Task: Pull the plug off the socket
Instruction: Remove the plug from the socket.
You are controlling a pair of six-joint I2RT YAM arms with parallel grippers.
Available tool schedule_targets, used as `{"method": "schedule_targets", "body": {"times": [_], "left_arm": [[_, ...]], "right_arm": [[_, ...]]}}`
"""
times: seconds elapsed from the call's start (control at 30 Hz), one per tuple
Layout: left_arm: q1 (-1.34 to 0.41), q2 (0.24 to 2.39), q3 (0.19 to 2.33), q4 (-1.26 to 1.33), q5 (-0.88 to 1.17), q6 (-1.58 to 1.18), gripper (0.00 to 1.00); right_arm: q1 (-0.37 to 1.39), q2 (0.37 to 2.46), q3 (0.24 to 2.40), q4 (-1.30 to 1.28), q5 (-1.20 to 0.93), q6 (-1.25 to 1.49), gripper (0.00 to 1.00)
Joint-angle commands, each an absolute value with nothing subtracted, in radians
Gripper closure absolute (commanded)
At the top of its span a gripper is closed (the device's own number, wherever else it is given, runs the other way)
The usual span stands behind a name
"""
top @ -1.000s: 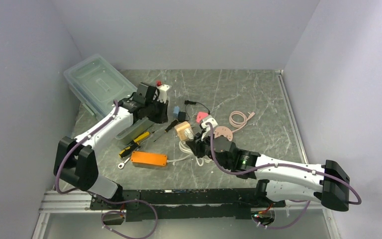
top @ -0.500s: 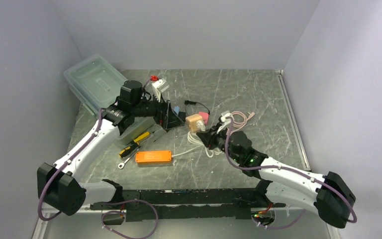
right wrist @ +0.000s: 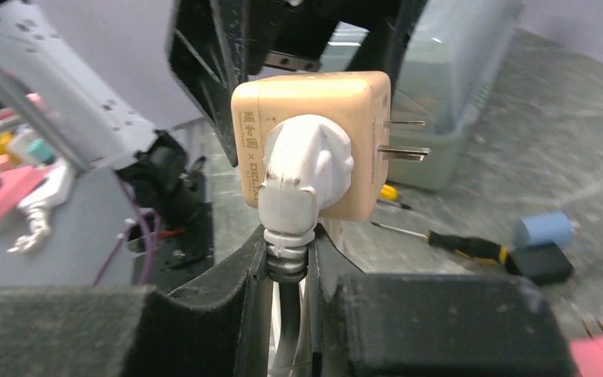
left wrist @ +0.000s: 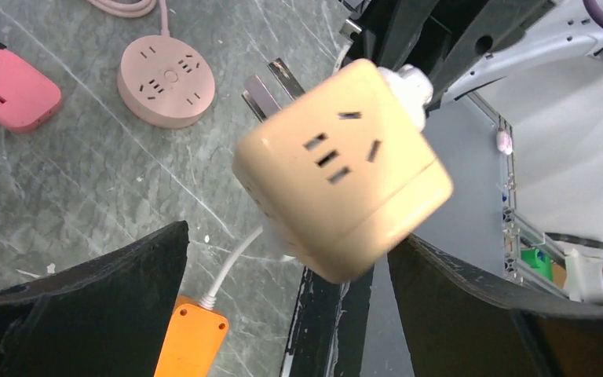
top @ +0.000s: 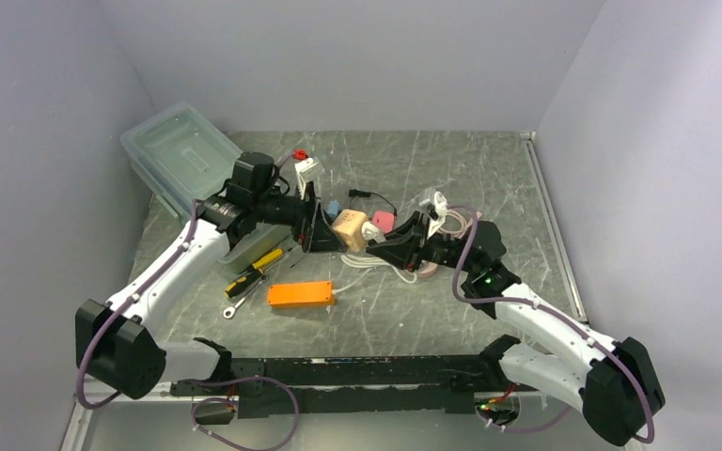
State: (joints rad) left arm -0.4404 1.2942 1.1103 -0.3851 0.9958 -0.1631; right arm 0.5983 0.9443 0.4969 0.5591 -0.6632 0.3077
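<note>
The left gripper (top: 322, 224) stood wide open, holding nothing, with the beige socket cube (left wrist: 341, 173) between its fingers and clear of both, while the white plug (right wrist: 306, 169), seated in that cube, was clamped at its collar by the right gripper (right wrist: 290, 267).

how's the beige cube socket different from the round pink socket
The beige cube socket is a boxy block; the round pink socket is a flat disc. The cube is up off the table, hanging on the white plug gripped by the right gripper; the pink one lies flat with nothing plugged into its top. Both show slotted outlets.
</note>
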Motion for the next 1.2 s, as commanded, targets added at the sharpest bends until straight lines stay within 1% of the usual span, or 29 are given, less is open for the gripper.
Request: {"method": "schedule_targets", "body": {"times": [0.0, 0.1, 0.2, 0.23, 0.33, 0.47, 0.57, 0.63, 0.8, 0.9, 1.03, 1.17], "left_arm": [[-0.437, 1.21, 1.134, -0.418, 1.058, -0.081, 0.0], [-0.437, 1.223, 1.127, -0.398, 1.123, -0.119, 0.0], [-0.437, 1.248, 1.119, -0.355, 1.229, -0.147, 0.0], [-0.438, 1.253, 1.122, -0.362, 1.231, -0.139, 0.0], [-0.448, 1.25, 1.142, -0.456, 1.168, -0.028, 0.0], [-0.486, 1.186, 1.103, -0.44, 1.115, 0.045, 0.0], [-0.516, 1.177, 1.097, -0.47, 1.045, 0.083, 0.0], [-0.527, 1.195, 1.105, -0.487, 1.047, 0.088, 0.0], [-0.526, 1.28, 1.157, -0.543, 1.027, 0.017, 0.0], [-0.522, 1.312, 1.15, -0.479, 1.064, -0.089, 0.0], [-0.52, 1.349, 1.117, -0.358, 1.116, -0.207, 0.0], [-0.52, 1.377, 1.121, -0.353, 1.085, -0.235, 0.0]], "right_arm": [[0.552, 0.991, 0.556, 0.9, -1.0, 0.486, 1.0], [0.551, 1.026, 0.58, 0.857, -1.074, 0.465, 1.0], [0.551, 1.006, 0.58, 0.77, -1.067, 0.383, 1.0], [0.551, 0.998, 0.588, 0.718, -1.075, 0.353, 1.0], [0.551, 0.984, 0.604, 0.65, -1.099, 0.324, 1.0], [0.551, 0.997, 0.623, 0.625, -1.143, 0.322, 1.0], [0.552, 1.002, 0.629, 0.613, -1.143, 0.321, 1.0], [0.552, 0.992, 0.621, 0.592, -1.086, 0.303, 1.0], [0.557, 0.898, 0.564, 0.528, -0.766, 0.21, 1.0], [0.581, 0.864, 0.538, 0.496, -0.628, 0.152, 1.0], [0.64, 0.88, 0.542, 0.454, -0.531, 0.076, 1.0], [0.744, 0.901, 0.543, 0.426, -0.353, -0.017, 1.0]]}}
